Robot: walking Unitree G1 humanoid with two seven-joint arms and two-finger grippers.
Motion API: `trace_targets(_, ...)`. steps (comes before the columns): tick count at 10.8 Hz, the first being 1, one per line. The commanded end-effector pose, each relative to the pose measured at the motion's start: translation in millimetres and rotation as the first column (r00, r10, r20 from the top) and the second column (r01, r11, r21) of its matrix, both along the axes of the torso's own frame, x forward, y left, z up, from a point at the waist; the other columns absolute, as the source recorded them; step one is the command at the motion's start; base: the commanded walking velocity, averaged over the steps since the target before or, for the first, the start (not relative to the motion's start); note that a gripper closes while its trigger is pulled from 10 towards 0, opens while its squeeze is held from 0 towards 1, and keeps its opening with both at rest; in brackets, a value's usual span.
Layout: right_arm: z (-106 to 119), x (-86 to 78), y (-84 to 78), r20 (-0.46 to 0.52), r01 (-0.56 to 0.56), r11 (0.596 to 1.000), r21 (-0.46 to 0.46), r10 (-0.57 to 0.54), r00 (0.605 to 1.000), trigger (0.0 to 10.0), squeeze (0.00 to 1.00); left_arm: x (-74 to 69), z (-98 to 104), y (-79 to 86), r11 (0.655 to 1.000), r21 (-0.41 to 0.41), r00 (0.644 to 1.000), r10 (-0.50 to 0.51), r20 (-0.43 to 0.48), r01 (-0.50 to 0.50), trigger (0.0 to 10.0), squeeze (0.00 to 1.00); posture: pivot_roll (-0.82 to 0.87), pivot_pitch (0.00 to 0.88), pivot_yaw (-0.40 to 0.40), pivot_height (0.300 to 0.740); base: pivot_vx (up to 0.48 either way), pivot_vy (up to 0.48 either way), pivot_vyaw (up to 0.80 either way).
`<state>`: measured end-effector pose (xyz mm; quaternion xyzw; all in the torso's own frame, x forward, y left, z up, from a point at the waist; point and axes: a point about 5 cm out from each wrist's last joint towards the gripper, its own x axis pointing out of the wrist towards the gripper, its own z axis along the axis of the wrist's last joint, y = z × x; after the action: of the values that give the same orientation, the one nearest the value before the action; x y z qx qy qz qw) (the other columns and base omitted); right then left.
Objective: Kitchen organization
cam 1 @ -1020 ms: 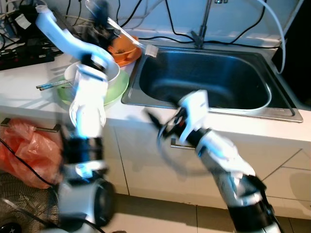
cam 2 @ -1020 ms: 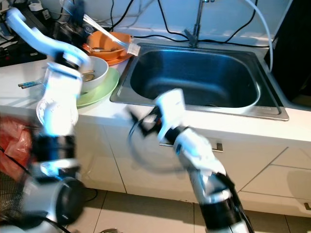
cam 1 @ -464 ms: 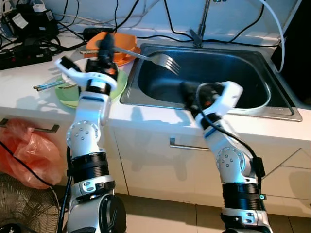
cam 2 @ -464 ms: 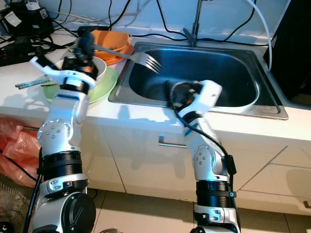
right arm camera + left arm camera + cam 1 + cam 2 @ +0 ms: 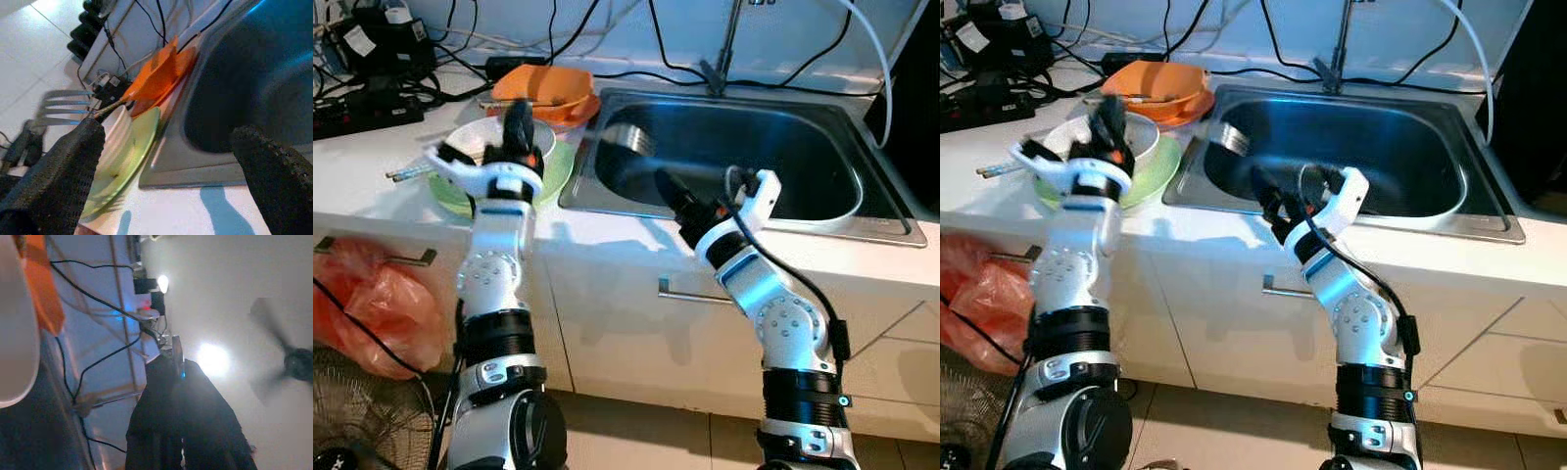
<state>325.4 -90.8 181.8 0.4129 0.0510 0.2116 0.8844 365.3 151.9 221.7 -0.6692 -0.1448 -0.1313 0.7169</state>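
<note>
Left gripper [image 5: 519, 122] pinches the fork [image 5: 628, 140], fingers pressed together on the handle; tines now blurred over the sink's [image 5: 891, 211] left rim, lower than half a second ago, so the fork is mid-swing toward the basin; right gripper [image 5: 674, 191] has moved left along the sink's front edge, fingers spread, empty; white bowl [image 5: 470, 142] on green plate [image 5: 558, 171] stays put at the bench's left.

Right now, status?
Left gripper shut on fork, held over sink. Right gripper open at sink's front rim. Bowls stacked beside.
</note>
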Motion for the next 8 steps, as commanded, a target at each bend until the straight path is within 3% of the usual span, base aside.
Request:
trace_targets(1,8.2,-3.0,12.7,0.020,-0.037,0.997,0.072,0.036,0.999,10.0,0.00,4.1,0.3,-2.7,1.000,-0.007,1.000,0.016,-0.005,-0.016,0.0,0.00,0.08,0.012,0.021,0.740,0.000,0.000,0.00)
trace_targets(4,11.3,-5.5,18.2,-0.003,-0.066,0.993,0.095,0.067,0.998,10.0,0.00,8.9,-14.9,-4.6,0.998,0.014,0.996,0.056,-0.074,-0.055,0.0,0.00,0.07,0.012,0.024,0.740,0.000,0.000,0.00)
trace_targets(8,18.8,-15.3,37.8,-0.022,-0.201,0.949,0.245,0.212,0.977,10.0,0.00,17.5,-23.6,-12.9,0.997,-0.012,0.986,0.077,-0.148,-0.080,0.0,0.00,0.06,0.017,0.032,0.740,0.000,0.000,0.00)
